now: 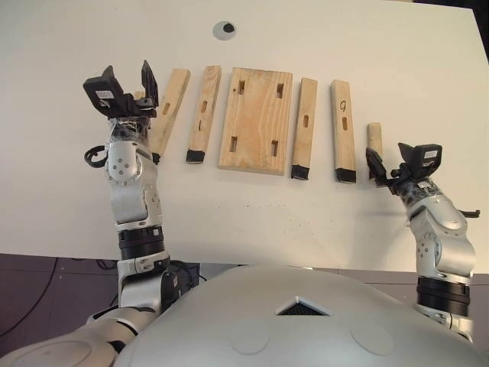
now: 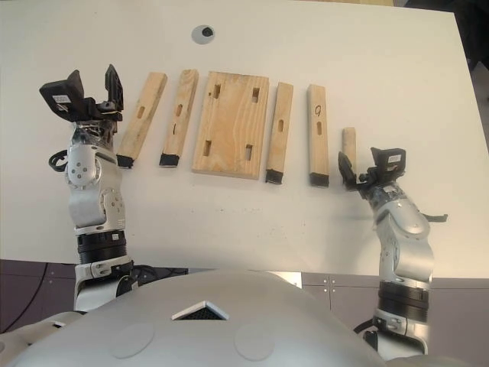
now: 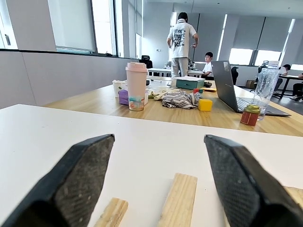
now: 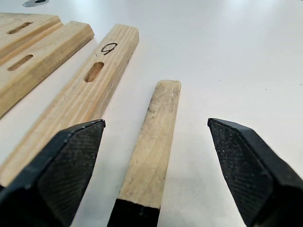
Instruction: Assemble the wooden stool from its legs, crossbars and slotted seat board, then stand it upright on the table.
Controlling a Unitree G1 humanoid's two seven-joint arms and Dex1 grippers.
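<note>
Two pincers, both with fingers apart: our left pincer (image 1: 128,82) hangs raised toward the counter's (image 1: 382,46) left edge, beside the leftmost leg (image 1: 170,107); our right pincer (image 1: 396,164) has the short crossbar (image 4: 154,146) between its fingers, untouched. Between them the other legs (image 1: 203,111) flank the slotted seat board (image 1: 256,120), lying flat in a row

Seat (image 1: 256,120): pale pine, straight grain, dark slots.
Legs (image 1: 305,126): same pine, black end caps (one bears a black 9).
Crossbar (image 4: 154,142): paler wood, black end.
Desk (image 1: 344,46): plain white.
Disc (image 1: 224,30): grey, dark centre.
Left tool (image 1: 128,80), right tool (image 1: 396,162): black, pads (image 4: 71,165) finely cross-hatched.
</note>
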